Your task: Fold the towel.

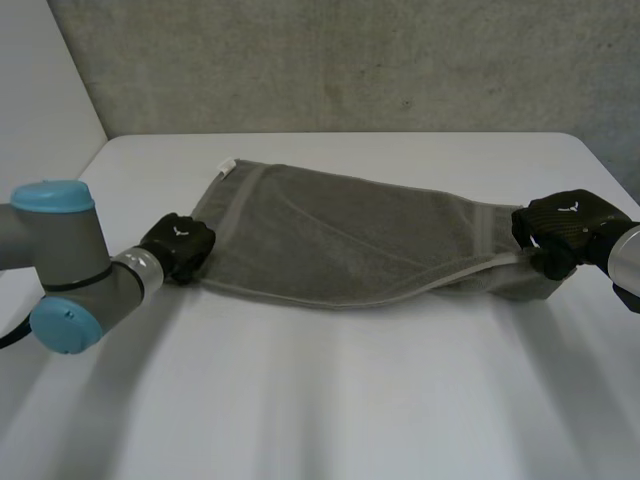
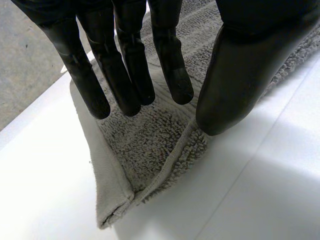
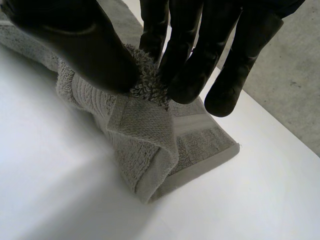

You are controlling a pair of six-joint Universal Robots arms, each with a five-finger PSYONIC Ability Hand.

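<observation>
**While both hands sit at its ends, the towel (image 1: 340,240) lies stretched across the table (image 1: 330,400)**

Where the frame's lower half is bare, the white table gives wide open room in front of the cloth, probably enough to carry one end across. Above that, at centre, the grey towel runs left to right. It appears to be doubled lengthwise, and its near hem rises a little off the table toward the right.

At centre left the left hand (image 1: 178,247) rests on one end. Its fingers (image 2: 125,80) lie straight over the terry and its thumb (image 2: 235,75) presses at the near edge, so it grips nothing. At centre right the right hand (image 1: 560,232) pinches a bunched ridge of the other end between thumb and fingers and holds it raised.

The cloth looks soft, thick and light. It will likely sag and drag rather than hold a shape, so it is best taken at the hemmed corners, both layers together.

Farther up, a small white tab (image 1: 227,166) marks the towel's far left corner. A strip of table lies behind it, and the grey wall (image 1: 350,60) closes the back. The table's left edge runs close to the left arm.
</observation>
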